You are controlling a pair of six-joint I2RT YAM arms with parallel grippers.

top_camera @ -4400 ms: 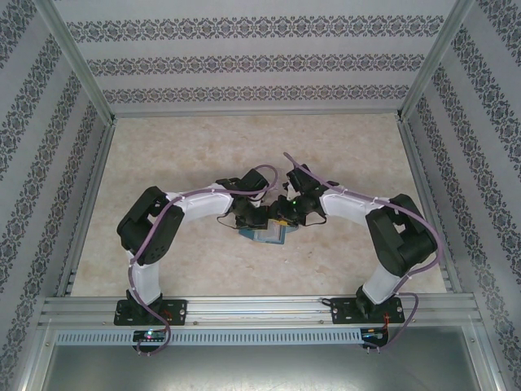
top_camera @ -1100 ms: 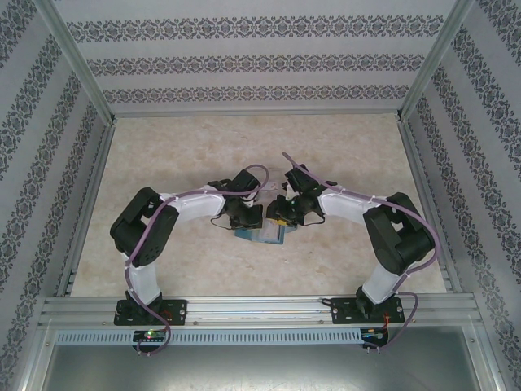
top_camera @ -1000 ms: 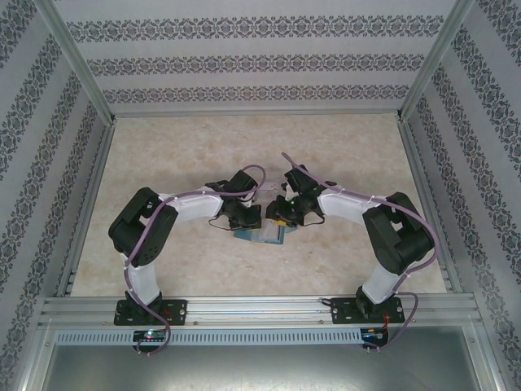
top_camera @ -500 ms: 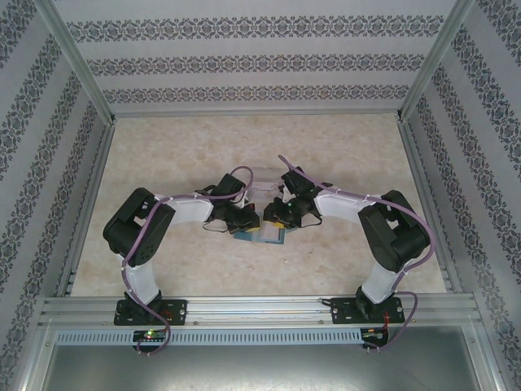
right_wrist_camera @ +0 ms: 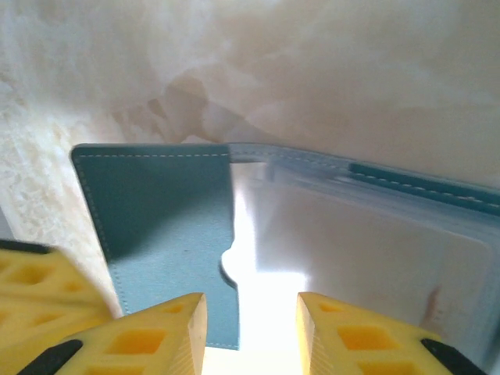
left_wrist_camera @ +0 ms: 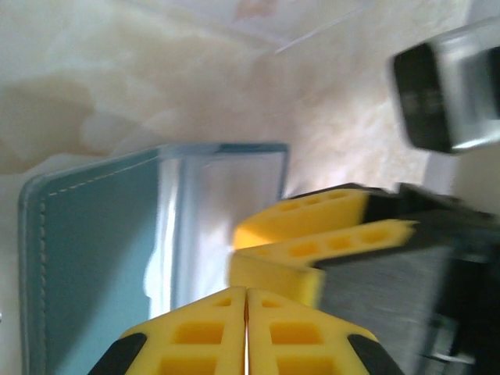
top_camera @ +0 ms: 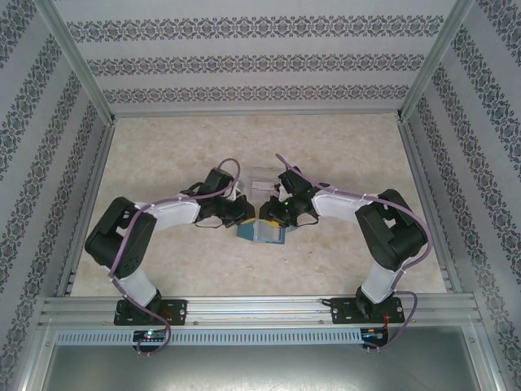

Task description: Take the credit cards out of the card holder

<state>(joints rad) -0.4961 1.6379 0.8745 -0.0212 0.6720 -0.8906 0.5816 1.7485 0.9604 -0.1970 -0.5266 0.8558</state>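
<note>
Card holder [top_camera: 263,233] lies opened flat on the desk [top_camera: 350,155] between both arms. Left pincer [left_wrist_camera: 247,301] is clenched, pads touching, beside its clear sleeve; right pincer [right_wrist_camera: 250,308] hangs parted over the inner pocket.

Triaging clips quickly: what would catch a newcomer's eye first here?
The left arm and right arm meet mid-table over the open teal card holder. In the right wrist view its glossy clear sleeves lie just ahead of the open right jaws. The left jaws are shut close by it.
</note>
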